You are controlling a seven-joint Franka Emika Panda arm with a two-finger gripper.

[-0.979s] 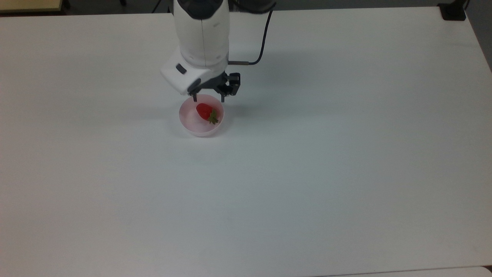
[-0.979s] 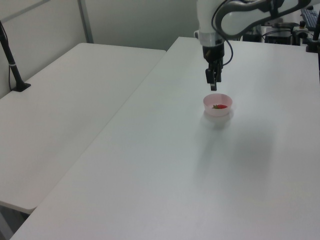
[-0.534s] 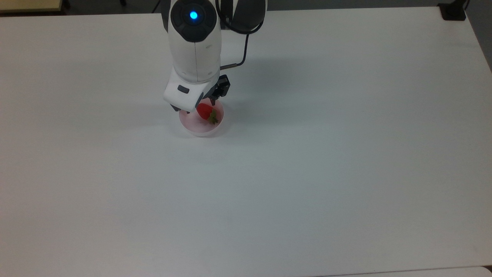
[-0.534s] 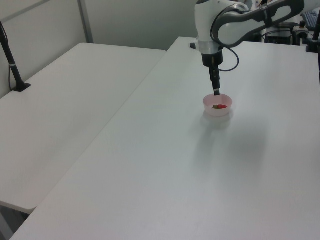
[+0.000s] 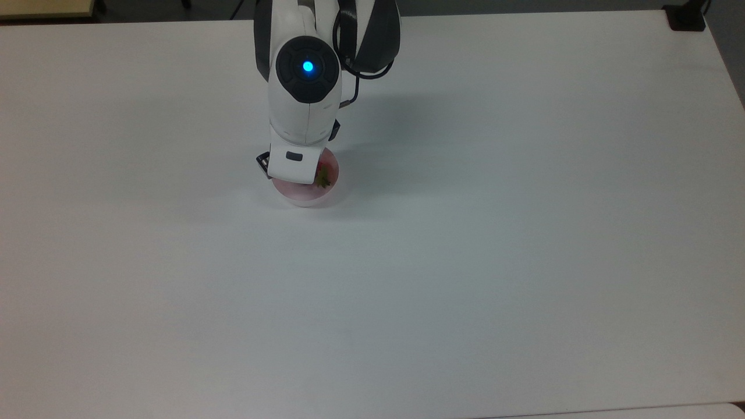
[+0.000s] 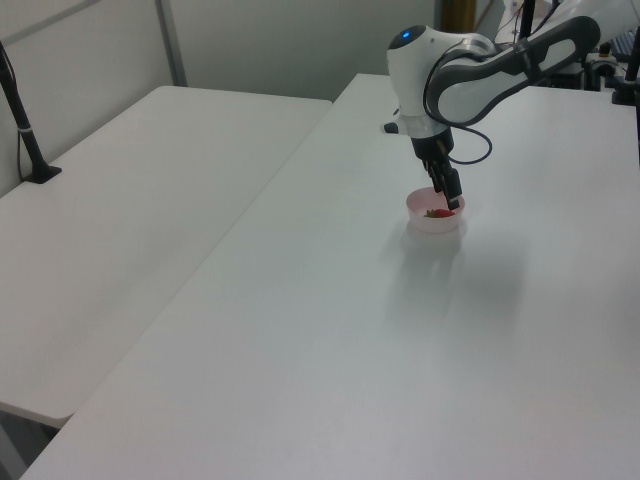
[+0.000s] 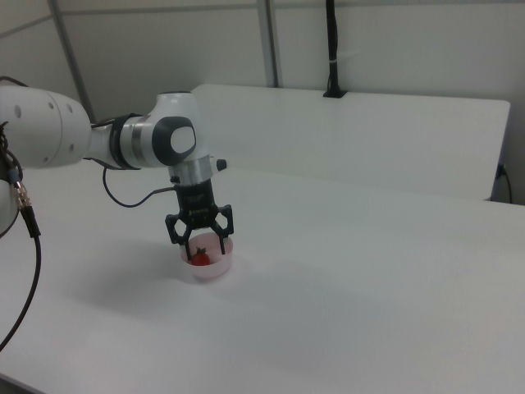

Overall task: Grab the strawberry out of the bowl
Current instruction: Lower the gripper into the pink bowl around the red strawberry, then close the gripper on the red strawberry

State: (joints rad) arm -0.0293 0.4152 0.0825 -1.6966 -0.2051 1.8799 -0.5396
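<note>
Hiding strawberry (image 7: 202,258): hand (image 7: 202,245) overhead.

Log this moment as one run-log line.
phase: reach into bowl | gripper: open, fingers straddling strawberry | strawberry: in bowl, not lifted | bowl: upright on table

White desk (image 5: 465,262) carrying one small pink bowl (image 5: 304,198).

The desk's plain matte top spreads wide in the top view, and the bowl (image 7: 208,269) sits directly on it just left of the top view's centre. In the left view a second white desk (image 6: 130,200) stands beside it on the left view's left, with a black post (image 6: 22,120) fixed near its far edge.
</note>
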